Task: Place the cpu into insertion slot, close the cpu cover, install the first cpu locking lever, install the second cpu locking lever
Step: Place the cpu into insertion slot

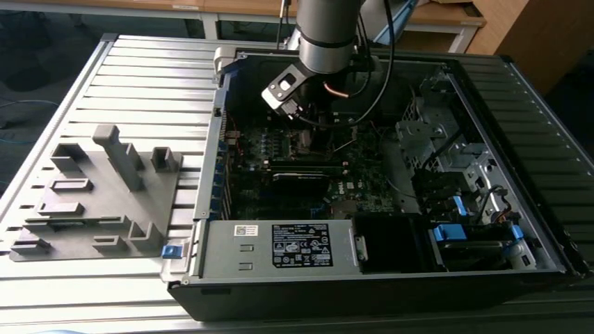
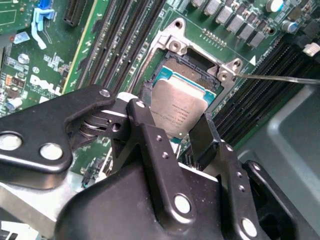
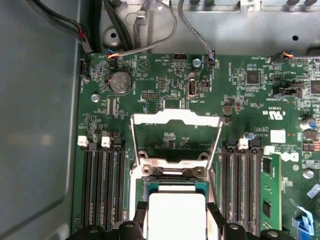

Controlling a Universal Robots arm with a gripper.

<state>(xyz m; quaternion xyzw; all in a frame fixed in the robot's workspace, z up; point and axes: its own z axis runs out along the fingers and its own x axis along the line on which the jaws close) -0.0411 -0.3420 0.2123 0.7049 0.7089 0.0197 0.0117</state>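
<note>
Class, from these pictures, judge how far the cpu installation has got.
Done: nothing finished. In hand: the tool grips the cpu at the open socket; seating unclear. Left: the cpu cover stands open, and a locking lever sticks out unlatched.

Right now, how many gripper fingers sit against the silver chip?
2. In the first wrist view, one finger sits at one side edge of the chip and the other finger at the opposite edge, with the chip between them over the socket. None looks hidden.
</note>
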